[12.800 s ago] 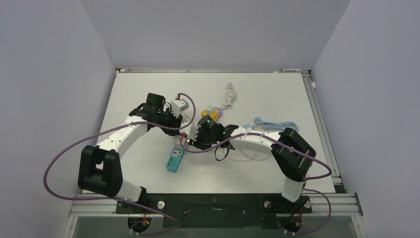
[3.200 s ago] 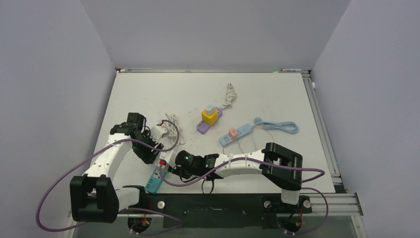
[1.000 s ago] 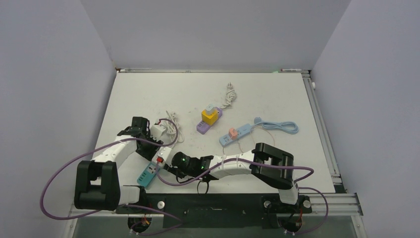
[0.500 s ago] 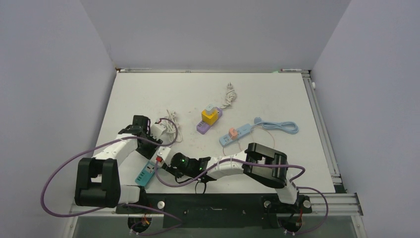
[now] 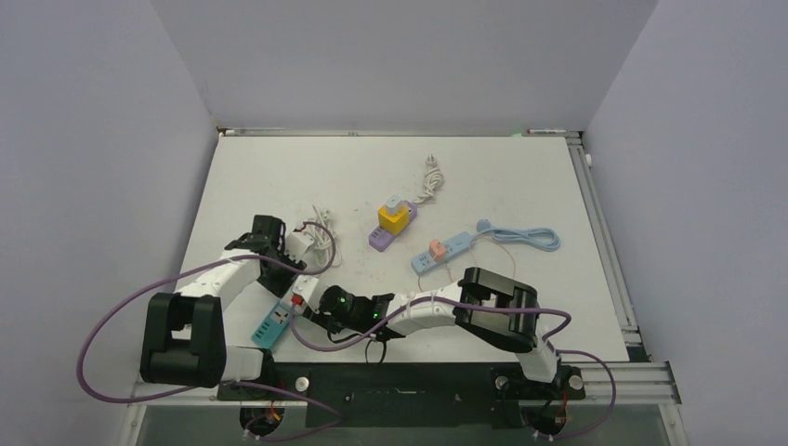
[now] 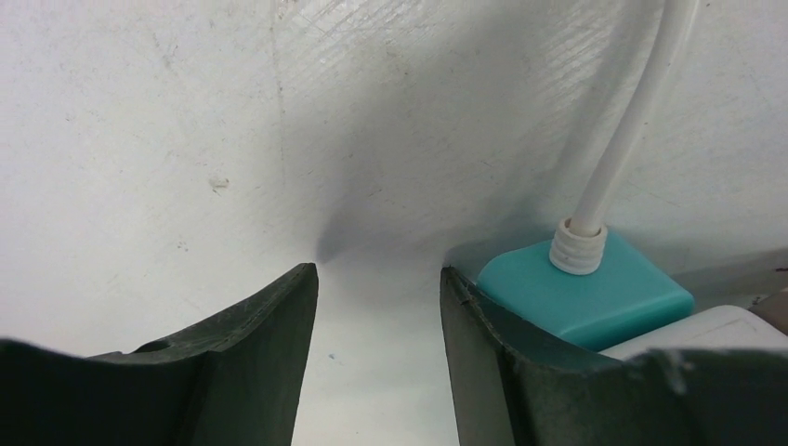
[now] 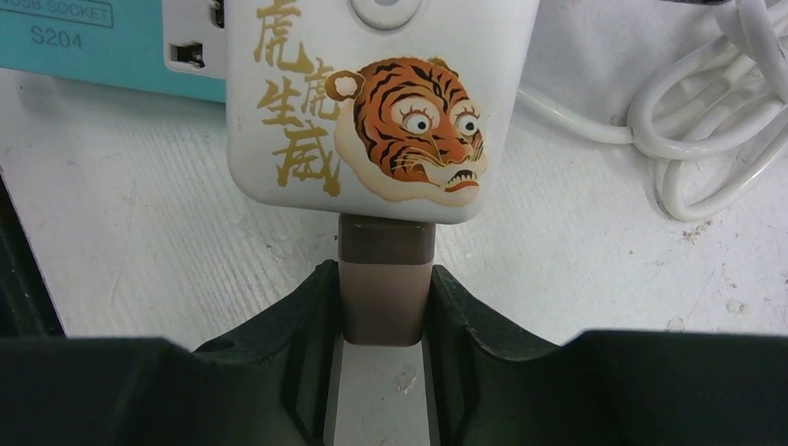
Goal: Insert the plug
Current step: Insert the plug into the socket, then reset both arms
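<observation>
My right gripper (image 7: 383, 307) is shut on a brown plug (image 7: 386, 269). The plug's front end meets a white adapter with a tiger picture (image 7: 381, 102), which sits on the teal socket strip (image 7: 93, 46). In the top view the strip (image 5: 269, 325) lies near the table's front left, with the right gripper (image 5: 312, 303) beside it. My left gripper (image 6: 376, 279) is open and empty over bare table. The strip's teal end (image 6: 585, 297) and its white cord (image 6: 632, 130) lie just outside the left gripper's right finger (image 6: 483, 353). The left gripper (image 5: 282, 272) is just behind the strip.
A coil of white cord (image 7: 706, 121) lies right of the adapter. A purple strip with a yellow cube (image 5: 390, 223), a blue strip with a pink plug (image 5: 446, 249) and a white cable (image 5: 429, 181) lie farther back.
The teal strip and both grippers have come from mid-table to the front left. In the last second the right arm's elbow shifted left a little; the grippers barely moved.
</observation>
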Robot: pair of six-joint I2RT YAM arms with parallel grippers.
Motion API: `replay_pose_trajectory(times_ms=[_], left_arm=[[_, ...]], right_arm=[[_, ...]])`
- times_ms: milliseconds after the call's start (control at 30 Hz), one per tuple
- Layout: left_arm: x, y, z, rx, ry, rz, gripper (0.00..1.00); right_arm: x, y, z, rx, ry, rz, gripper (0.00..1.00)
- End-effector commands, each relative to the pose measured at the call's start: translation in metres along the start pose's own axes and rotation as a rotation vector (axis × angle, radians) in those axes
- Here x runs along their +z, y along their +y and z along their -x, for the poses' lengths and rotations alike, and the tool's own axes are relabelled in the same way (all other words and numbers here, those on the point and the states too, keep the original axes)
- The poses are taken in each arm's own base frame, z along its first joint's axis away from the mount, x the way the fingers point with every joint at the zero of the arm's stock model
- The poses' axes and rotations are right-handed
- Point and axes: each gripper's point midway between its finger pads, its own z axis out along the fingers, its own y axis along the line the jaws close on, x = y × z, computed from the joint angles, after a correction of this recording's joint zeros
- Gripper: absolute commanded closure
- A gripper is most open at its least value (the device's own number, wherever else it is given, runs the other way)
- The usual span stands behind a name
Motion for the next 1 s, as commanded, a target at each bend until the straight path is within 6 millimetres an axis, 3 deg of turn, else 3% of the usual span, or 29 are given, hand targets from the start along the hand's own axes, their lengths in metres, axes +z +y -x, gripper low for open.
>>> replay_pose_trajectory(times_ms=[0,133,267,333,433,500,633,800,967], left_arm=[[0.012,-0.056,-0.018,0.011,0.069,-0.204,0.51],[0.011,-0.059,-0.010,0.025,0.060,-0.203,0.51],[0.008,-0.056,-0.006,0.008,0.044,-0.192,0.47],[0.005,-0.049,-0.002,-0.012,0.025,-0.176,0.38],[-0.005,-0.025,0.015,-0.071,-0.033,-0.131,0.09],[-0.019,-0.006,0.032,-0.117,-0.086,-0.127,0.02],[-0.034,0.015,0.048,-0.179,-0.135,-0.159,0.04],[-0.029,0.020,0.043,-0.200,-0.128,-0.175,0.04],[-0.031,0.032,0.060,-0.213,-0.158,-0.165,0.04]], right_arm=[[-0.014,-0.008,0.169,0.089,-0.498,0.010,0.95],[-0.013,-0.013,0.185,0.147,-0.523,0.012,0.95],[-0.003,-0.021,0.185,0.192,-0.477,-0.041,0.91],[-0.006,-0.027,0.180,0.191,-0.457,-0.078,0.85],[-0.016,-0.040,0.173,0.186,-0.434,-0.144,0.69],[-0.024,-0.048,0.168,0.183,-0.424,-0.182,0.59],[-0.035,-0.056,0.166,0.164,-0.411,-0.219,0.49],[-0.045,-0.069,0.171,0.142,-0.382,-0.269,0.38],[-0.055,-0.095,0.162,0.147,-0.327,-0.325,0.28]])
